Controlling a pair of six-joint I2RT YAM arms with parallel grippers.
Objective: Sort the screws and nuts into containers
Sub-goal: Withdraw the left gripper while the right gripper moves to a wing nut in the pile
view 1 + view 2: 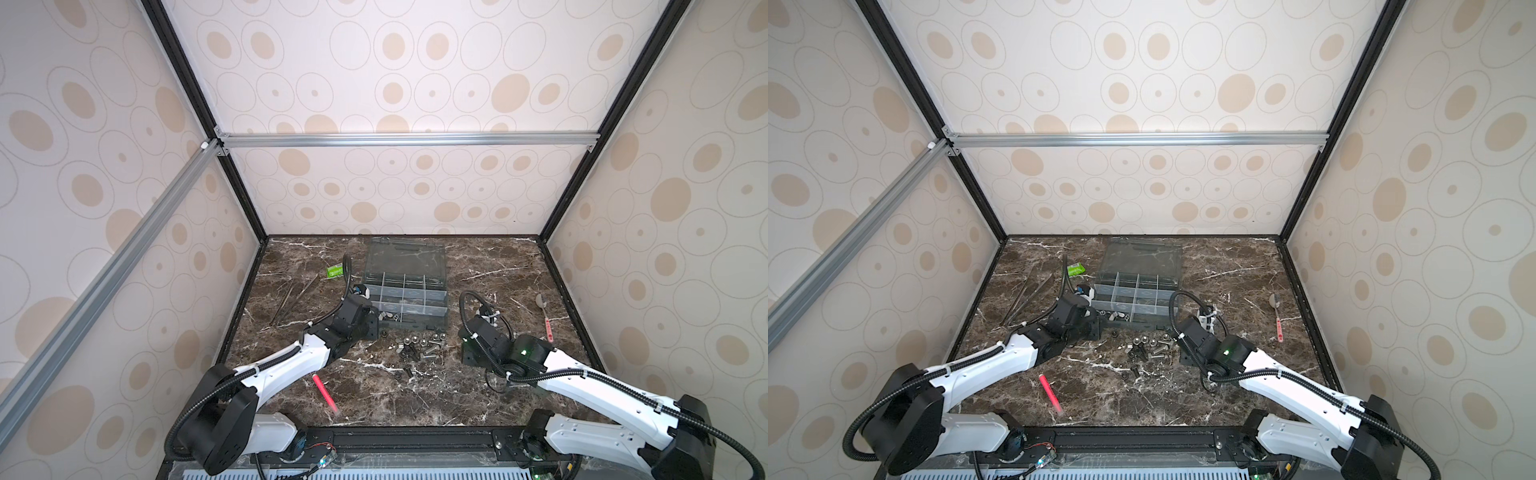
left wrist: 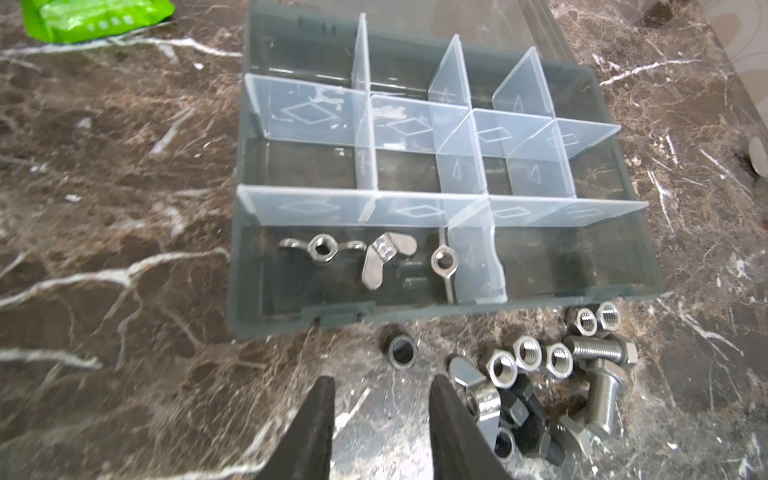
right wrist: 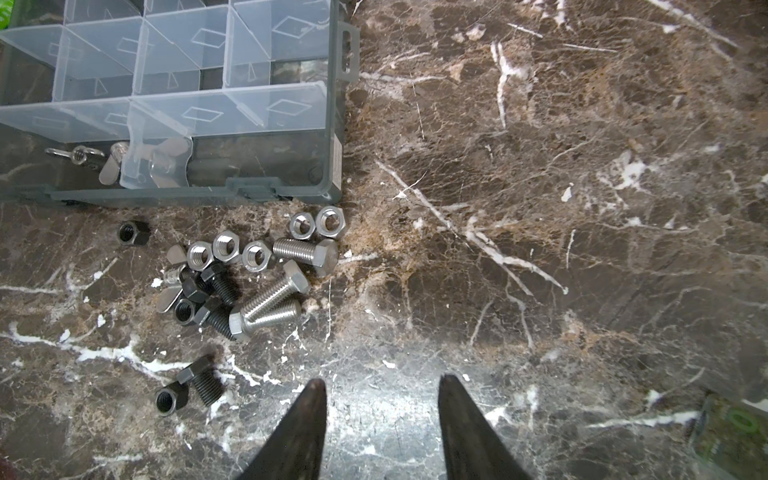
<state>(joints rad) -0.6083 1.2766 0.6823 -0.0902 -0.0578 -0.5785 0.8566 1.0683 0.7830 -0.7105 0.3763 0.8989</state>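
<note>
The dark grey organiser box (image 1: 444, 309) (image 2: 291, 320) lies open, its containers (image 2: 399, 166) formed by translucent dividers. Three silver winged nuts (image 2: 320, 249) lie in its near-left compartment. Loose silver nuts (image 2: 528, 353) (image 3: 226, 247), silver screws (image 2: 598, 353) (image 3: 274, 295) and black screws (image 3: 220, 286) (image 1: 419, 347) lie piled on the marble in front of the box (image 1: 1144, 349). A black nut (image 2: 401, 353) lies alone. My left gripper (image 2: 382, 380) is open over bare marble, just left of the pile. My right gripper (image 3: 382, 380) is open and empty, to the right of the pile.
A green packet (image 1: 334, 271) and long metal tweezers (image 1: 291, 299) lie left of the box. A pink pen (image 1: 326, 392) lies near the front edge. A spoon with a pink handle (image 1: 542, 311) lies at the right. A black screw and nut (image 3: 199, 380) sit apart from the pile.
</note>
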